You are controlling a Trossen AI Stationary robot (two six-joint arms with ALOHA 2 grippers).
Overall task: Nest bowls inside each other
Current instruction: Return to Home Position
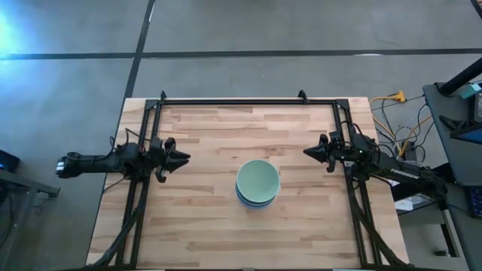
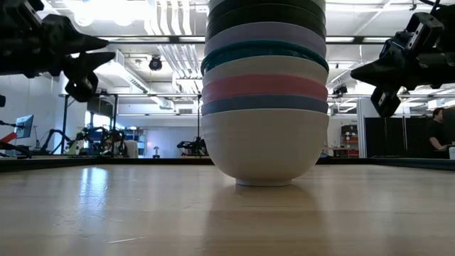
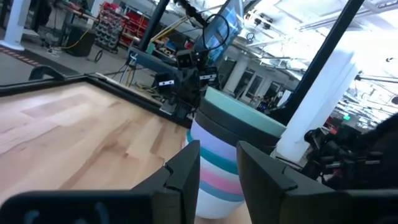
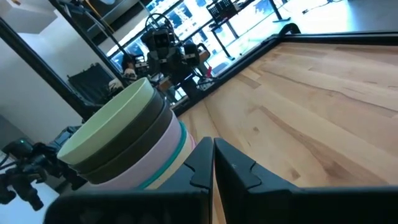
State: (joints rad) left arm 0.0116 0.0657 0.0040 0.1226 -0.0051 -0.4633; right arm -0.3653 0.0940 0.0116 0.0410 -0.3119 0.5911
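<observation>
Wide pale wooden tabletop [image 1: 203,226], ringed on the far edge and both sides by a black metal frame [image 1: 248,100]. Left arm [image 1: 98,162] reaching in from the left side at mid-depth, right arm [image 1: 392,169] mirrored on the right side, both raised above the wood and pointed inward at each other. Between them, a little right of the tabletop's middle and slightly nearer the front edge, one upright stack of bowls [image 1: 257,187], standing alone on the wood, well apart from either arm. From the bottom up in the low view: white bowl [image 2: 264,146] resting on the tabletop, then the rim of a blue bowl [image 2: 264,104], pink bowl [image 2: 264,87], second white bowl [image 2: 264,66], teal bowl [image 2: 264,48], lavender bowl [image 2: 264,30] and black bowls [image 2: 264,14], each nested in the one below with only a band of rim showing. At the very top, seen from above and from the right wrist, pale green bowl [image 4: 106,118], seated in the upper black one. Left gripper [image 1: 184,158] hovering left of the stack, fingers [image 3: 183,171] parted by a narrow gap, gripping nothing. Right gripper [image 1: 306,153] hovering right of the stack, fingers [image 4: 239,171] pressed together tip to tip, likewise empty.
</observation>
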